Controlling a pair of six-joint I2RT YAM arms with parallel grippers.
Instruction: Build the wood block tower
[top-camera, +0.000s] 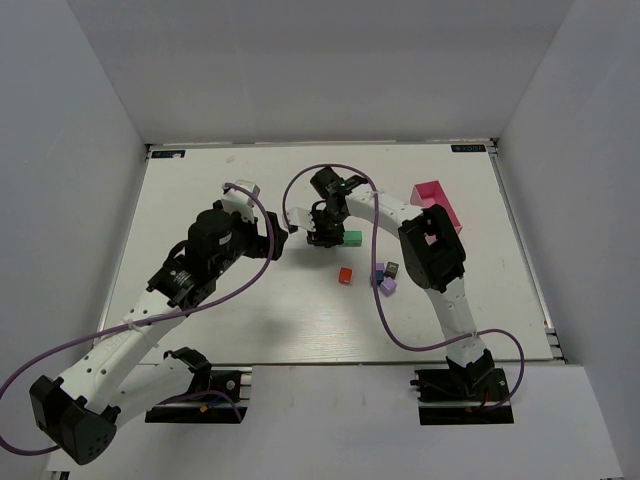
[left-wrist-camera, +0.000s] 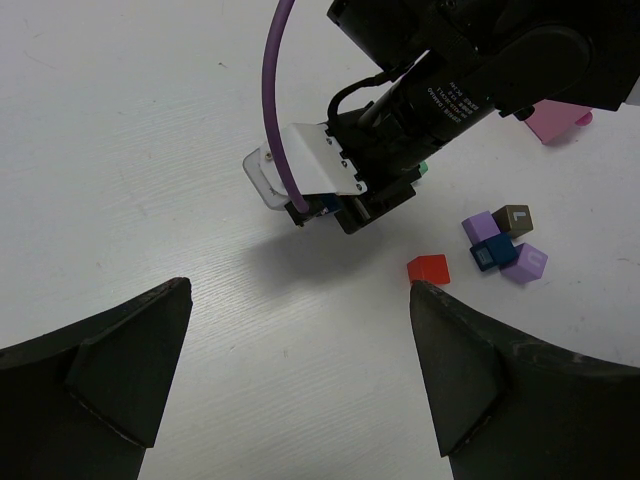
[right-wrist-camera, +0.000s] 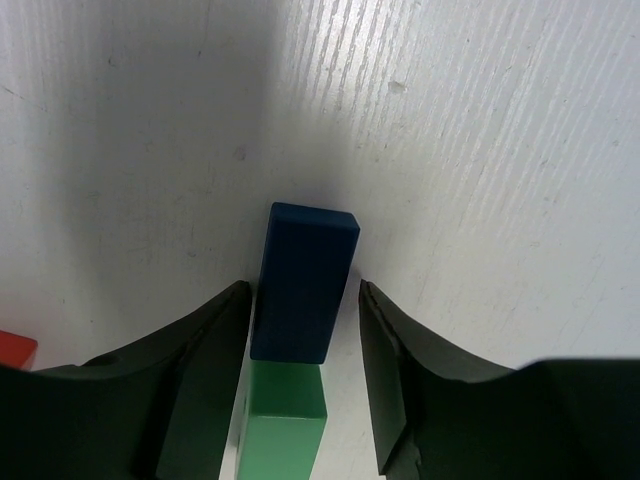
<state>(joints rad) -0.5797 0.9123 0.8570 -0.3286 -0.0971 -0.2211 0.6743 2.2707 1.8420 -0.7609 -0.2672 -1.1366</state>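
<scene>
We see right gripper jaws narrowly apart, straddling the dark blue block at frame centre, with the green block directly below it. Left gripper spread wide, holding nothing.

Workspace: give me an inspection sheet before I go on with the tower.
Surface: white table, faint marks.
Job's things: blue block between the right pincer's fingers, green block adjoining it; red block alone; cluster of four small blocks beside it.
Clutter: pink tray, far right.
Grippers: left pincer open, empty; right pincer straddles the blue block, grip unclear.
Cables: purple cable of the right arm passes close by the cluster.
Surroundings: grey walls; nothing else seen.
</scene>
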